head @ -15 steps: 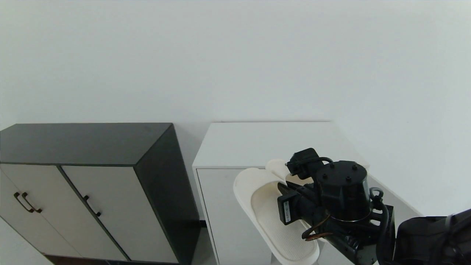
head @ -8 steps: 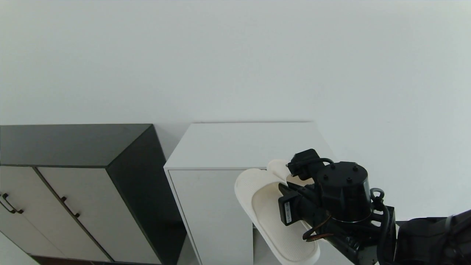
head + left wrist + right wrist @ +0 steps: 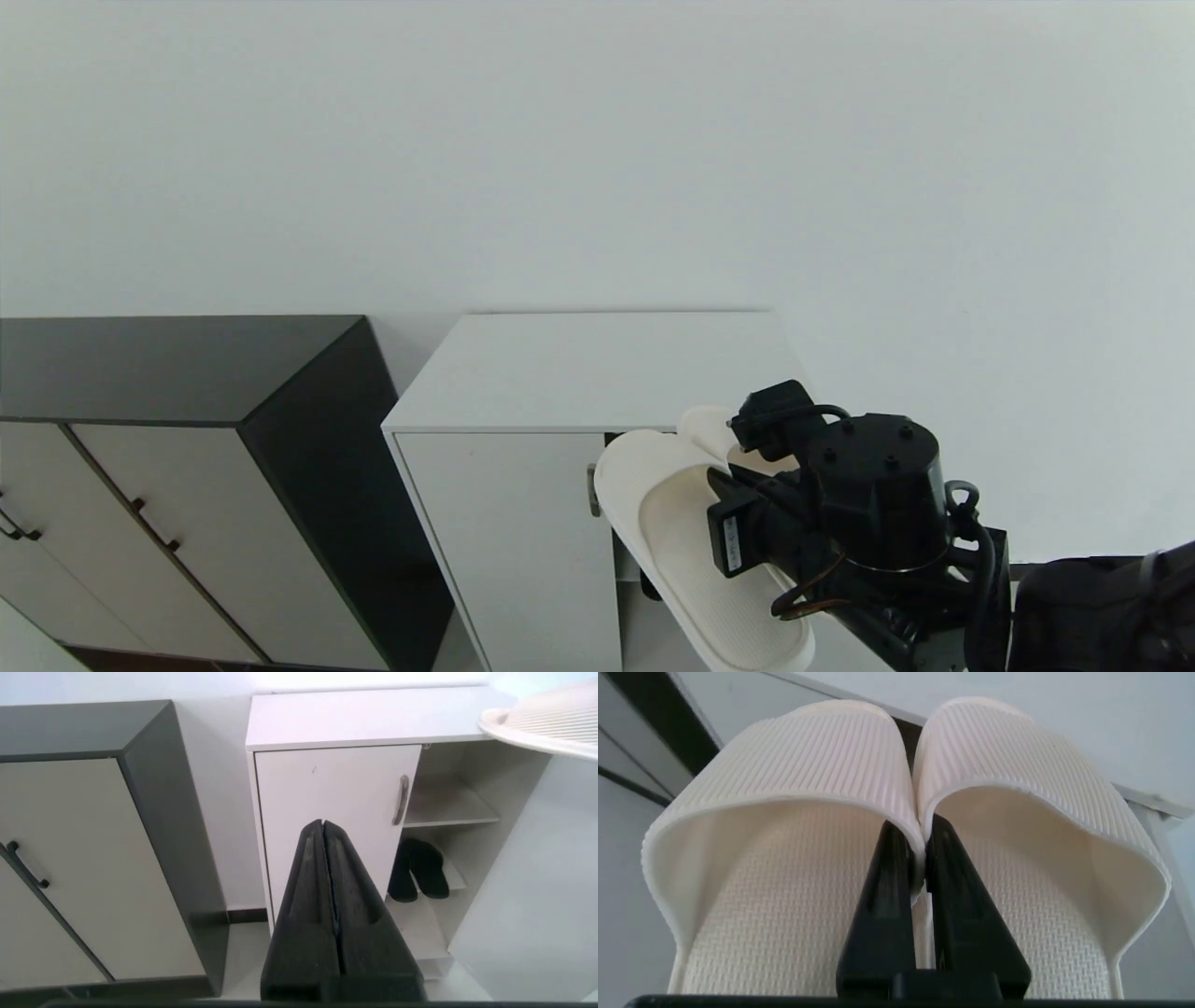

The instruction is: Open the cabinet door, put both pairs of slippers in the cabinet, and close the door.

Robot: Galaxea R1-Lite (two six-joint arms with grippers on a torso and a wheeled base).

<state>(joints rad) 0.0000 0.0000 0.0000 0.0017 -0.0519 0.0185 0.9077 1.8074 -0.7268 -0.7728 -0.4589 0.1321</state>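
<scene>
- Our right end effector [image 3: 917, 849] is clamped on the white slippers [image 3: 785, 793]. It pinches their inner walls together, so one grip carries the pair.
- We hold them raised before the cabinet [image 3: 579, 364], at its open right half, ready to go in.
- The black slippers [image 3: 418, 868] lie at the left edge of the lower shelf [image 3: 462, 882], leaving the upper shelf [image 3: 448, 812] free.
- Our left end effector [image 3: 324, 831] is closed on nothing and faces the shut left door [image 3: 318, 793].

Soft, even light fills my head view; the wall [image 3: 597, 140] reads bright and flat. Shadow pools at seven o'clock between the dark cabinet [image 3: 308, 485] and white cabinet [image 3: 504, 532]. Its open interior [image 3: 458, 812] looks dimmer from my left wrist.
</scene>
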